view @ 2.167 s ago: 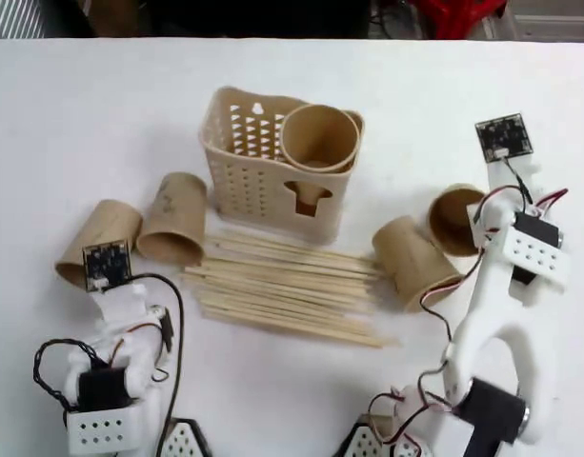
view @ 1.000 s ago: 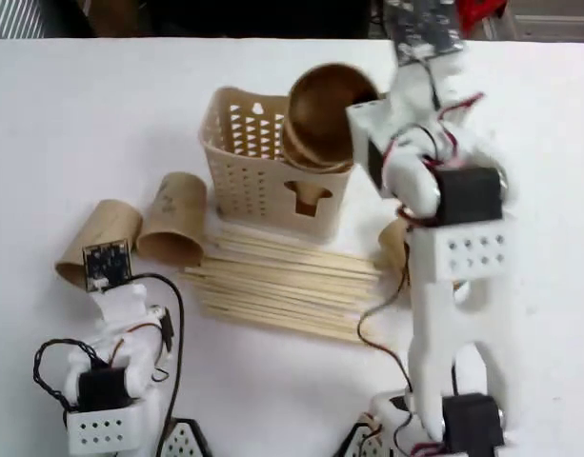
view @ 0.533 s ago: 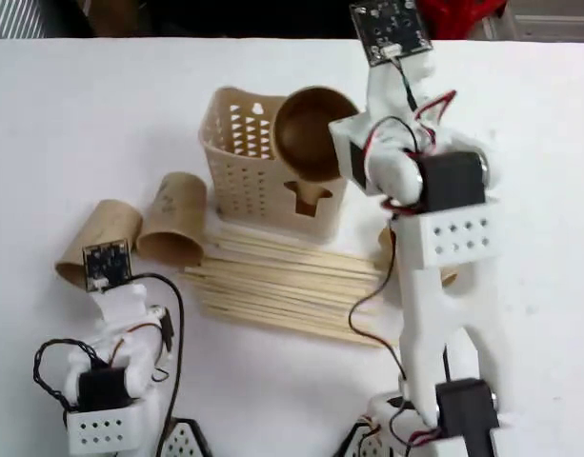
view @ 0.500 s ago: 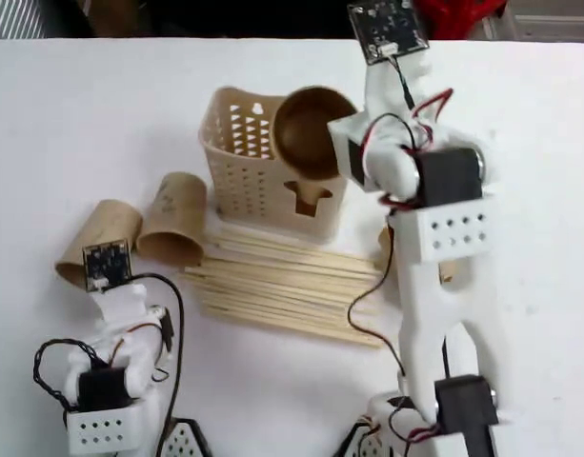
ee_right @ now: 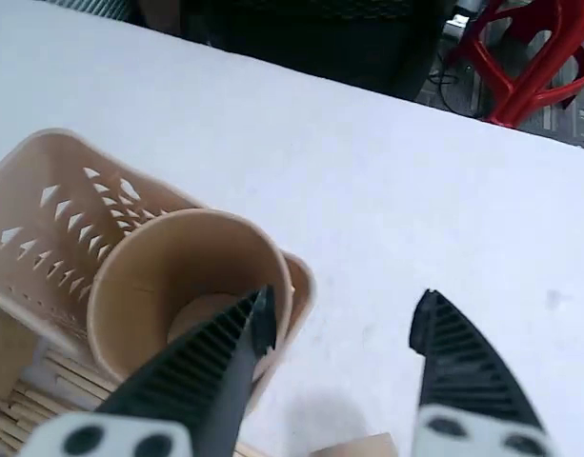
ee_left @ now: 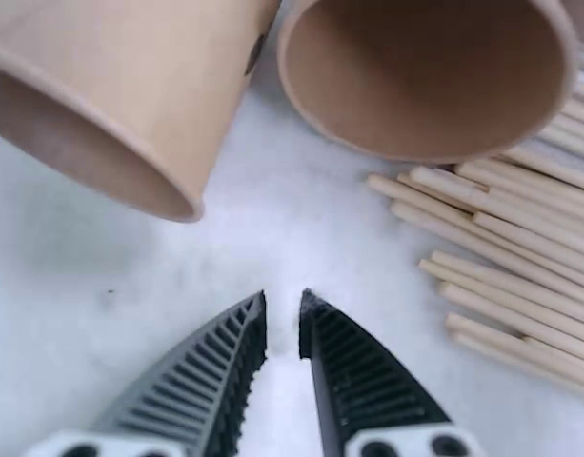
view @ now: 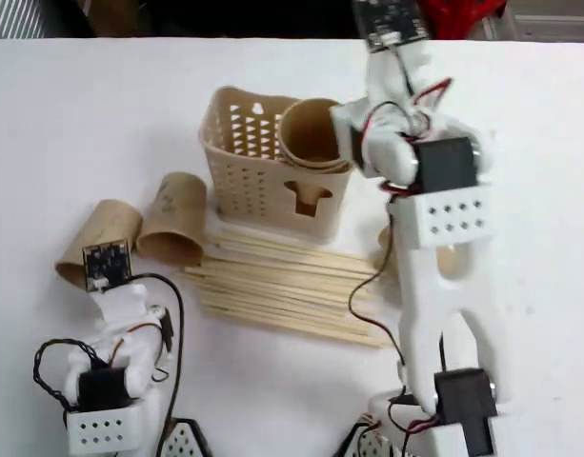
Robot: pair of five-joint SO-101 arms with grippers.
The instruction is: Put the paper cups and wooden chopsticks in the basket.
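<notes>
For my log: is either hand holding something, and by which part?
Nothing is held. The right hand is open over the paper cup; the left hand is empty.

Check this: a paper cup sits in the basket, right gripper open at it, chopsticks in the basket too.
Wrong on the chopsticks: the high view shows them lying on the table beside the basket. The paper cup and open right gripper are right.

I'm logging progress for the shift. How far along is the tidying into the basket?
Done: nested cups stand in the basket. In hand: nothing; the right hand hangs open above them. To do: two cups lying by the left hand, a third cup right of the chopsticks, and all the chopsticks themselves.
</notes>
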